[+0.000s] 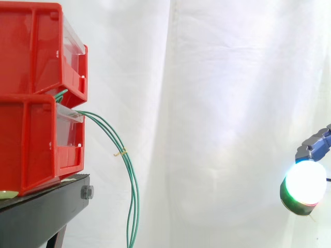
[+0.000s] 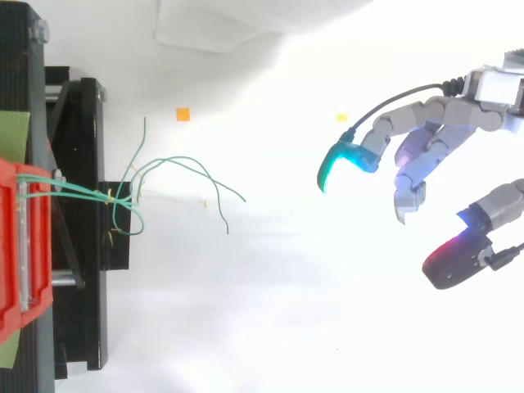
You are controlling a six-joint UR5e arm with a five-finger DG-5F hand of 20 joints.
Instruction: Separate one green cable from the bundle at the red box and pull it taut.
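Open hand [image 2: 446, 123] faces the green cable bundle [image 1: 132, 175] from afar.
The fingers [image 2: 350, 157] are spread and loosely curved, grasping nothing. The bundle leaves the lower red box [image 1: 31, 144] and droops downward along its length, well apart from the fingers, which point toward it.
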